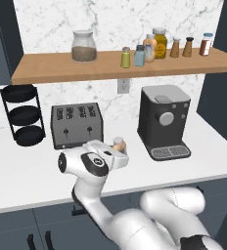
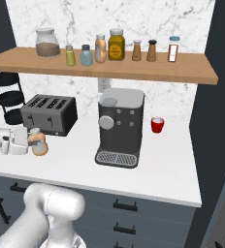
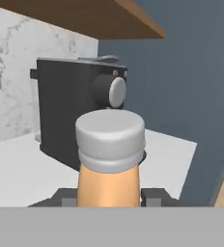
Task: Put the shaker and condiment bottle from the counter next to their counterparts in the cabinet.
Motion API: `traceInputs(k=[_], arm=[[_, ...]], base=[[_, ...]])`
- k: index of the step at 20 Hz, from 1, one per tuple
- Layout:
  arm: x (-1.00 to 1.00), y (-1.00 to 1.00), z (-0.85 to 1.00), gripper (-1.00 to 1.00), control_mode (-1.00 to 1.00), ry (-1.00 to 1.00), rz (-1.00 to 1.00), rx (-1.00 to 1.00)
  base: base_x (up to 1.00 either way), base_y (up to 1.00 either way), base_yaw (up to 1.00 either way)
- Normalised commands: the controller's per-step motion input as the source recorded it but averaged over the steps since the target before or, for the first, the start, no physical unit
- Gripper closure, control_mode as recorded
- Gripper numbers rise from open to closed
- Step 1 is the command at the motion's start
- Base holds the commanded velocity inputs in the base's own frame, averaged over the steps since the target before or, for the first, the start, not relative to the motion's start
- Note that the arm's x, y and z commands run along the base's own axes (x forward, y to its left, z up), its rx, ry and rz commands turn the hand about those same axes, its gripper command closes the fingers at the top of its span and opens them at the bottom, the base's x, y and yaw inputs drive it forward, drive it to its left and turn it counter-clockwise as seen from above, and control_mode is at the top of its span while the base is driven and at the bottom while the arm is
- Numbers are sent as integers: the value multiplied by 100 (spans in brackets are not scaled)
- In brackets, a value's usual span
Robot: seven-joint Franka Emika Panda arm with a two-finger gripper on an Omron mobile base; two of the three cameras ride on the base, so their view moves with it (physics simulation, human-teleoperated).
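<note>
Gripping the condiment bottle (image 2: 39, 143) at its body, the gripper (image 2: 31, 141) has its jaws pinching the orange sides just below the pale cap; the bottle sits at middle left of the right base view, low over the counter (image 2: 153, 164) in front of the toaster (image 2: 49, 114). The shaker (image 1: 125, 57) already stands on the cabinet (image 1: 61, 68) shelf, beside the pale blue shaker (image 1: 140, 55).

Judgement: the step in hand is carrying the bottle to the shelf. Lift straight first, keep it upright, clear the shelf edge, and set it next to the orange counterpart bottle (image 1: 150, 48) without nudging the neighbours.

The hand view shows the fingers (image 3: 155, 197) flanking the bottle, with the coffee machine (image 3: 70, 116) behind. The right base view alone shows a red cup (image 2: 156, 124). The right base view shows the gap on the shelf more squarely.
</note>
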Motion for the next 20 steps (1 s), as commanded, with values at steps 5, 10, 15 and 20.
traceInputs(k=[5, 10, 15, 20], arm=[[-50, -29, 45, 100, -100, -11, 14, 2], [-48, -30, 47, 100, -100, -8, 9, 1], [-39, -38, 37, 100, -100, -3, 3, 2], [-34, -46, 20, 100, -100, 0, 1, 0]], base=[[0, 0, 0], [0, 0, 0], [0, 0, 0], [0, 0, 0]])
